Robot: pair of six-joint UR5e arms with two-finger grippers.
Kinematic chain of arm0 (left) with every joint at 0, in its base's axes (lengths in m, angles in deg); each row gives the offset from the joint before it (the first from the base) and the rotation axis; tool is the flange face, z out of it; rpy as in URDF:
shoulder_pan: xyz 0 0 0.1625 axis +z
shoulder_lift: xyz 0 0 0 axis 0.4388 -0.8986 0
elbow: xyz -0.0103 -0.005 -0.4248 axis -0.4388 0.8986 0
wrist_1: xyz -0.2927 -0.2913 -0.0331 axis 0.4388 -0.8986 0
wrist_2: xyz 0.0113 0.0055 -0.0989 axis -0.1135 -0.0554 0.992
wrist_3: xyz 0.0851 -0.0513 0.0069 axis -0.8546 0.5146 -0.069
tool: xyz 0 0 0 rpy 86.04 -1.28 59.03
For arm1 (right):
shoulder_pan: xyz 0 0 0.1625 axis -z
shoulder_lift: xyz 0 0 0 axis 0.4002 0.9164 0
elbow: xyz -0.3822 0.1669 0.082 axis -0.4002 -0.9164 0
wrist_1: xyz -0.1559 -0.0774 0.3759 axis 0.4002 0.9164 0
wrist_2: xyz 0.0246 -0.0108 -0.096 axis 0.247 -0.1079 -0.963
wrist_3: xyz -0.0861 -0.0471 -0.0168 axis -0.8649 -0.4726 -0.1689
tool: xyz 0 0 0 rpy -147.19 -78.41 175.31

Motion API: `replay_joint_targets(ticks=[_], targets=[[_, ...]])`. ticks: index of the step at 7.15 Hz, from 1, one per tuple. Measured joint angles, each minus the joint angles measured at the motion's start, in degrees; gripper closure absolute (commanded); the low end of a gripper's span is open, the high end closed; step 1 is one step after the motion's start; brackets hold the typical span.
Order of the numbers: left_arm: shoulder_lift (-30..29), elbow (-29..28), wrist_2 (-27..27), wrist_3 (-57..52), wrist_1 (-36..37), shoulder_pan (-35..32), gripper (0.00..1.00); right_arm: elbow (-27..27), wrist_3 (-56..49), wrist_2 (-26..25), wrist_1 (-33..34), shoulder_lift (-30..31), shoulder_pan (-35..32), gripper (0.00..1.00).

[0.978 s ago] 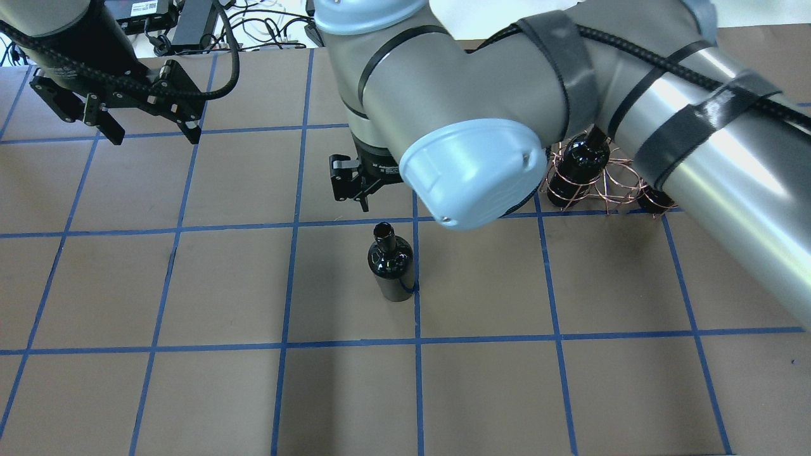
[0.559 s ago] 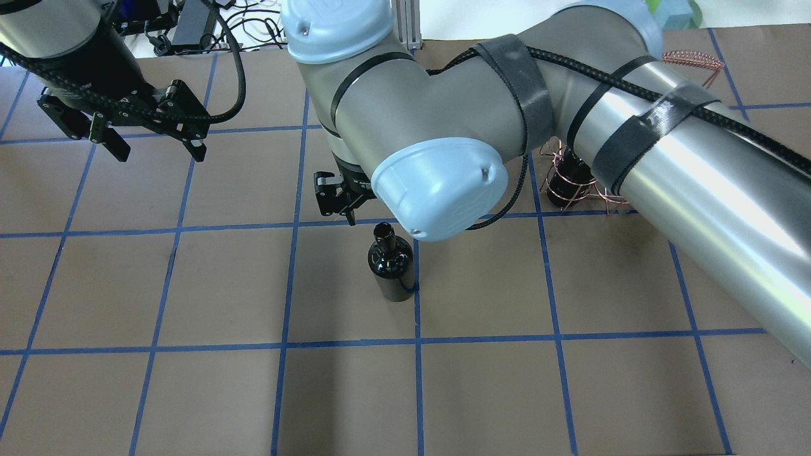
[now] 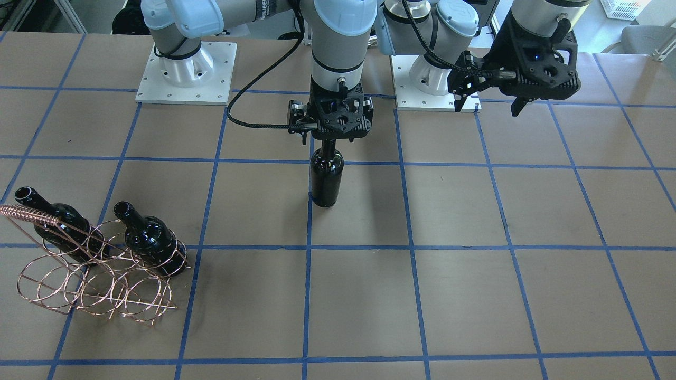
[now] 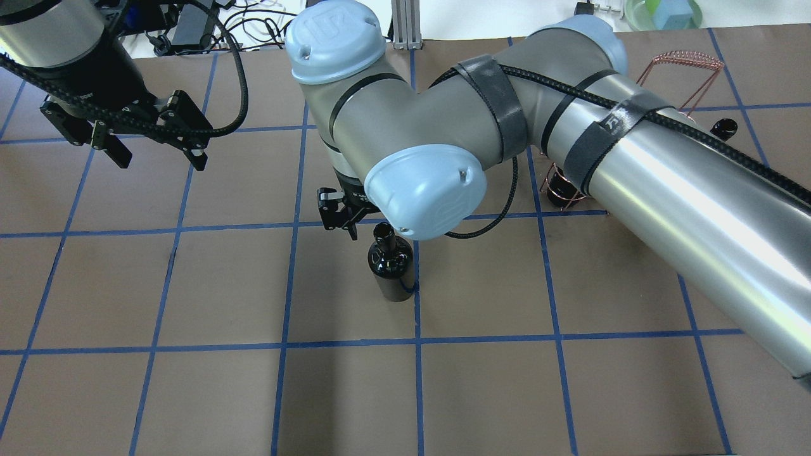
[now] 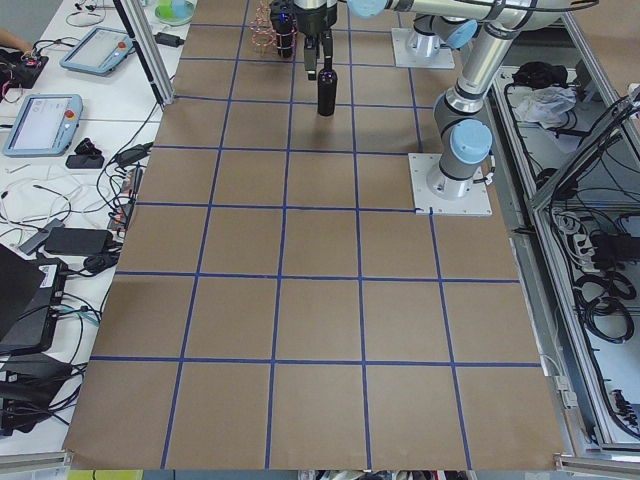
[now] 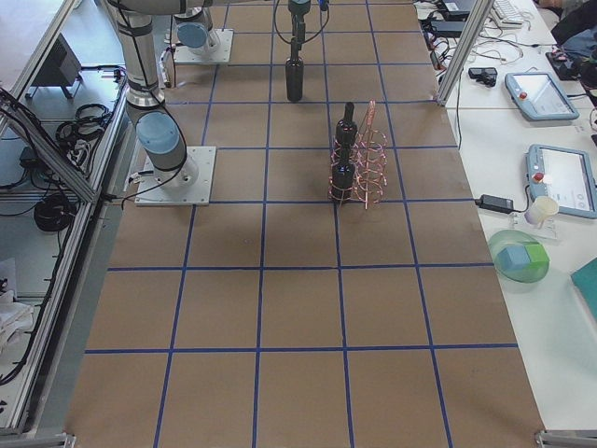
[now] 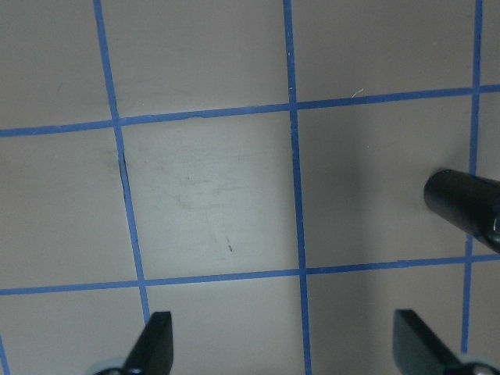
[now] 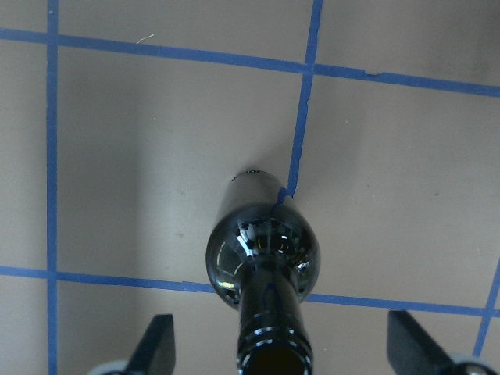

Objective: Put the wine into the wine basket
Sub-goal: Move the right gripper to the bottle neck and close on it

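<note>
The wine, a glossy near-black bottle [image 3: 326, 179], stands upright at the table's middle, also in the overhead view [image 4: 391, 266] and the right wrist view [image 8: 264, 250]. My right gripper [image 3: 330, 141] is open right above it, with the bottle's neck between its fingertips [image 8: 156, 344]. The copper wire wine basket [image 3: 95, 274] stands off to my right and holds two alike bottles [image 3: 150, 237]. In the overhead view only its handle [image 4: 681, 60] and a corner show behind my right arm. My left gripper [image 4: 161, 161] is open and empty, hanging above the table far left of the bottle.
The two arm base plates [image 3: 185, 74] sit at the robot's edge of the table. Cables and boxes [image 4: 190, 25] lie beyond the far edge. A green bowl with a blue block [image 4: 662, 12] sits off the table at the far right.
My right arm has moved down and its gripper has come lower, from above the bottle to around its neck. The basket handle has come into view. My left gripper has hardly moved.
</note>
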Motion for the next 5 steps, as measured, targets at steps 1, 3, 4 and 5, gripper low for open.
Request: replay_joint_targets(ticks=[1, 3, 4, 5], targets=[[0.1, 0.1, -0.1, 0.0, -0.1, 0.0, 0.0, 0.5, 0.0, 0.8, 0.0, -0.2, 0.0, 0.07], [0.2, 0.2, -0.1, -0.1, -0.1, 0.0, 0.0, 0.9, -0.3, 1.4, 0.0, -0.4, 0.0, 0.19], [0.3, 0.2, -0.1, -0.1, -0.1, 0.0, 0.0, 1.1, -0.4, 1.6, -0.1, -0.6, 0.0, 0.3], [0.3, 0.2, -0.1, 0.0, -0.1, 0.0, 0.0, 1.4, -0.3, 2.2, -0.1, -0.6, 0.0, 0.44]])
